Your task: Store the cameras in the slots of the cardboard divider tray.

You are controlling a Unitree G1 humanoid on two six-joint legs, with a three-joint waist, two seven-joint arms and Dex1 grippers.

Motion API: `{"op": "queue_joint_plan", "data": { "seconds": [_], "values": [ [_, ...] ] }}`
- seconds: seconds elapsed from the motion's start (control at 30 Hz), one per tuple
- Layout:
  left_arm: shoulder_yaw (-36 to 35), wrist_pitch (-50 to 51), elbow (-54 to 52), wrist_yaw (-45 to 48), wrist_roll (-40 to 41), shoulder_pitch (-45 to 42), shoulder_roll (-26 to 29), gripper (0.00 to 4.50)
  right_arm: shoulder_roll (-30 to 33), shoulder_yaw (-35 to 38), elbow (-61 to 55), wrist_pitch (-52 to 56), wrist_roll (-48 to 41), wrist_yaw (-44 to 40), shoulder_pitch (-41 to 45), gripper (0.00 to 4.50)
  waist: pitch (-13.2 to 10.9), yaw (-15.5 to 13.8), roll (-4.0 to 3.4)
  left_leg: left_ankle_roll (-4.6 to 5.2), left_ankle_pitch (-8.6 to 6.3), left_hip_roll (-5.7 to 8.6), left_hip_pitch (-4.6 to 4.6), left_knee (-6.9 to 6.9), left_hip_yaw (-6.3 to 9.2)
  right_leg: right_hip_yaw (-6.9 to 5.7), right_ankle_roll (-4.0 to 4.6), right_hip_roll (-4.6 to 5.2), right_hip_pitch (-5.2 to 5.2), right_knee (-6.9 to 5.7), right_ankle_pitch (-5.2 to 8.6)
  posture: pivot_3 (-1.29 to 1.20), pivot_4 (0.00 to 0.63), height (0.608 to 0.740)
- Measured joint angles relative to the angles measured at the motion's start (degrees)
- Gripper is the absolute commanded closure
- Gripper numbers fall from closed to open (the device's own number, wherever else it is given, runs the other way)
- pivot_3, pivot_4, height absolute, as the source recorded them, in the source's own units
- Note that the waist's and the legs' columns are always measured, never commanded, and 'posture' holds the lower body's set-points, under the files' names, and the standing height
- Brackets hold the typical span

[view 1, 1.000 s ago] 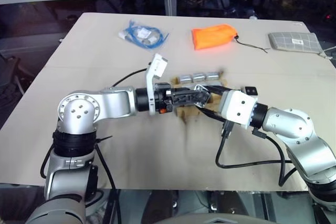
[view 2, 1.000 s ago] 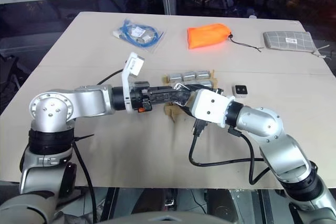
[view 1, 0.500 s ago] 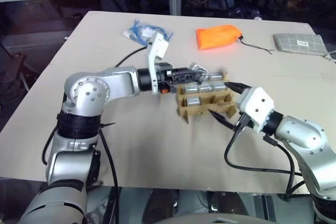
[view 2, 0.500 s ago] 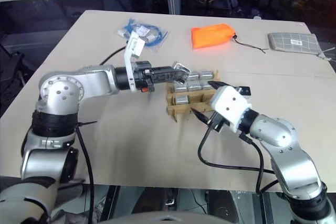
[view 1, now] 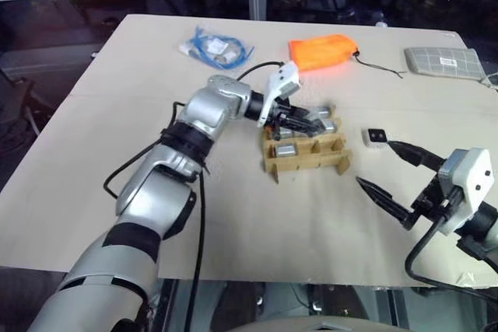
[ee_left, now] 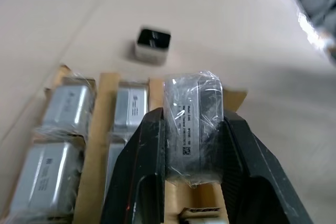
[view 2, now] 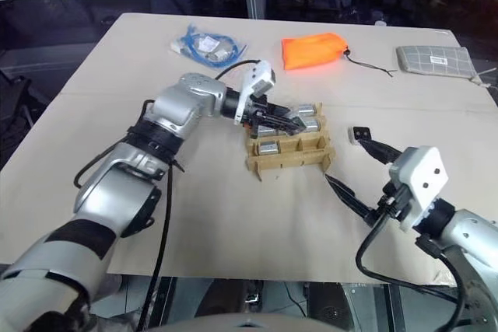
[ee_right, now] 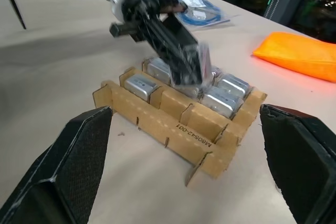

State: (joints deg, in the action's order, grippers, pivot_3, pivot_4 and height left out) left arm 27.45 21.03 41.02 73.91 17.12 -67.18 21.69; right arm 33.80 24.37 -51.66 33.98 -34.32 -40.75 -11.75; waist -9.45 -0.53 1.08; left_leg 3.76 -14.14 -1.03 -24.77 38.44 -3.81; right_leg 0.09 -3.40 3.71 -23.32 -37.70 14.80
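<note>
The cardboard divider tray (view 1: 305,162) lies mid-table with several plastic-wrapped silver cameras (ee_left: 65,107) in its slots. My left gripper (view 1: 305,120) hovers over the tray's back row, shut on a wrapped camera (ee_left: 192,98) that sits between its black fingers (ee_left: 143,171). One bare camera (view 1: 377,137) with its black lens face up lies on the table to the right of the tray. My right gripper (view 1: 374,162) stands open and empty to the right of the tray, pointing toward it, one fingertip close to the loose camera.
An orange fabric pouch (view 1: 323,51) lies behind the tray, a bag of blue cable (view 1: 216,46) at the back left, and a grey patterned pouch (view 1: 442,61) at the back right. The table's front edge runs nearer to me than my right gripper.
My left gripper has swung forward and to the right over the tray, rolling its wrist, with a camera in its grip. My right gripper has opened wide and drawn back to the right.
</note>
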Motion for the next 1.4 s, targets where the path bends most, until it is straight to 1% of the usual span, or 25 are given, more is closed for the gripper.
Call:
{"op": "queue_joint_plan", "data": {
  "seconds": [0.13,0.3,0.47,0.77,0.83,0.93,0.97,1.0,1.03,1.1,1.23,1.3,1.33,1.4],
  "values": [
    [0.03,-3.20,3.89,3.23,-4.85,-0.52,-1.68,3.73,3.88,1.30,5.51,-2.15,-0.45,-2.82,1.76,0.05,-0.03,-0.16,0.04,0.01,-0.01,-0.03,-0.05,0.04,0.03,0.01,-0.01,0.00,-0.01,0.02,0.00,0.00,0.150,0.740],
    [-0.21,-2.79,4.37,5.97,-8.71,-1.90,-2.14,3.73,8.48,1.50,11.87,-4.83,-0.90,-6.37,5.41,0.05,-0.03,-0.19,0.04,0.02,-0.01,-0.13,-0.06,0.05,0.06,0.01,-0.03,0.00,0.00,0.01,0.01,0.00,0.150,0.740],
    [-0.20,-1.60,2.54,7.04,-11.74,-1.93,-2.41,3.73,10.57,1.61,16.06,-6.83,-0.80,-7.84,7.55,0.05,-0.03,-0.20,0.04,0.02,-0.01,-0.14,-0.06,0.07,0.05,0.02,-0.03,0.00,0.00,0.00,0.01,0.00,0.150,0.740],
    [0.21,-0.04,2.09,8.33,-16.51,-2.02,-3.25,3.73,11.45,1.13,16.74,-7.86,-0.38,-8.25,8.34,0.05,-0.02,-0.08,0.04,0.02,-0.01,-0.17,-0.04,0.09,0.06,0.04,-0.03,-0.02,-0.01,-0.07,0.02,0.00,0.150,0.740],
    [0.15,0.09,2.00,8.41,-17.06,-2.08,-3.36,2.68,11.65,0.52,16.82,-7.90,-0.04,-8.23,8.58,0.00,-0.02,-0.08,0.04,0.02,-0.01,-0.18,-0.02,0.12,0.06,0.04,-0.03,-0.03,-0.01,-0.11,0.02,0.00,0.150,0.740],
    [0.51,1.32,1.64,8.61,-18.24,-2.09,-3.60,1.53,12.05,-0.74,17.34,-7.90,0.37,-8.06,9.87,0.00,-0.03,-0.13,0.03,0.02,-0.01,-0.18,-0.04,0.18,0.06,0.05,-0.03,-0.03,-0.01,-0.15,0.02,0.00,0.150,0.740],
    [0.15,2.56,0.02,8.14,-18.18,-2.06,-4.32,1.02,12.09,-1.48,18.13,-7.90,0.82,-7.58,11.00,0.00,-0.03,-0.30,0.03,0.02,-0.01,-0.18,-0.06,0.25,0.07,0.04,-0.04,-0.02,-0.01,-0.18,0.02,0.00,0.150,0.740],
    [0.01,2.72,-0.21,7.94,-18.15,-2.06,-4.39,0.72,12.09,-1.56,18.20,-7.90,0.92,-7.54,11.15,0.00,-0.03,-0.38,0.04,0.03,-0.01,-0.19,-0.11,0.30,0.11,0.00,-0.04,-0.02,-0.01,-0.20,0.02,0.00,0.150,0.740],
    [-0.35,3.72,-1.10,7.63,-17.97,-2.03,-4.32,0.61,12.16,-1.75,18.34,-7.90,1.19,-7.44,11.46,0.00,-0.03,-0.39,0.04,0.03,-0.01,-0.19,-0.11,0.34,0.12,-0.01,-0.04,-0.02,0.00,-0.20,0.02,0.00,0.150,0.740],
    [-3.31,8.26,-6.03,6.75,-16.13,-1.58,-3.64,0.61,12.93,-3.16,19.11,-7.45,2.28,-6.68,12.68,0.00,-0.08,-0.20,0.03,0.03,-0.02,-0.21,-0.19,0.45,0.14,0.00,-0.04,-0.02,-0.02,-0.25,0.01,0.00,0.150,0.740],
    [-10.87,19.02,-20.99,5.61,-9.30,0.88,-0.09,0.61,13.54,-7.54,22.22,-4.32,5.45,-3.44,16.40,0.00,-0.06,0.56,-0.03,-0.14,0.08,-0.27,-0.14,0.48,0.13,0.02,-0.04,-0.02,-0.02,-0.31,0.01,0.00,0.150,0.740],
    [-15.08,24.45,-29.95,3.02,-5.95,4.95,1.71,0.61,13.46,-9.76,25.11,-0.90,6.73,-0.80,19.23,0.00,-0.04,0.91,-0.09,-0.22,0.13,-0.28,-0.11,0.48,0.14,0.02,-0.03,-0.01,-0.02,-0.35,0.01,0.00,0.150,0.740],
    [-18.04,26.47,-35.27,0.51,-4.41,8.93,2.37,0.61,12.96,-11.77,27.26,0.40,9.20,2.25,21.77,0.00,-0.01,1.22,-0.12,-0.23,0.14,-0.28,-0.04,0.49,0.09,0.08,-0.03,-0.01,0.00,-0.37,0.01,0.00,0.150,0.740],
    [-21.68,27.45,-41.89,-3.03,-2.45,15.36,2.71,0.61,11.12,-13.92,30.66,3.27,13.11,7.87,25.30,0.00,0.00,1.43,-0.17,-0.24,0.15,-0.30,-0.01,0.50,0.05,0.13,-0.03,0.00,0.00,-0.41,0.01,0.00,0.150,0.740]
  ]
}}
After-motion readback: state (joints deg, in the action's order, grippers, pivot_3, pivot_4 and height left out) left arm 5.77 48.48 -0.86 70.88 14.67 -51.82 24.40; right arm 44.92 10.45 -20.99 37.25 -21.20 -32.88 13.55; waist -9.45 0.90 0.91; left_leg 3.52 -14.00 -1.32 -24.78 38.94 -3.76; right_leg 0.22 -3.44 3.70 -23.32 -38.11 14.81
